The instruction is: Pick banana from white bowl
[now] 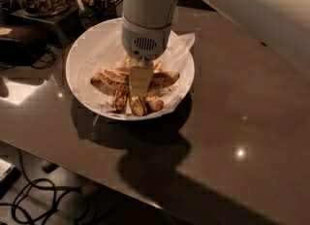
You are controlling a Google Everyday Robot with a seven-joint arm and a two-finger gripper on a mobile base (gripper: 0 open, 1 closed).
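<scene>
Banana [116,76] is held up over the middle of the paper-lined white bowl [77,49] as we are watching the arm [147,6] reaching straight down, its gripper [139,92] holding the fruit. Stubby banana pieces [138,105] are crowding just below it, in the bowl.

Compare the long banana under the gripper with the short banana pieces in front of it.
The long banana is held crosswise above the white bowl; the short pieces point toward its front rim. The banana is far longer than any piece. The gripper holds the banana, not the pieces. Both are yellow with brown speckles.
</scene>
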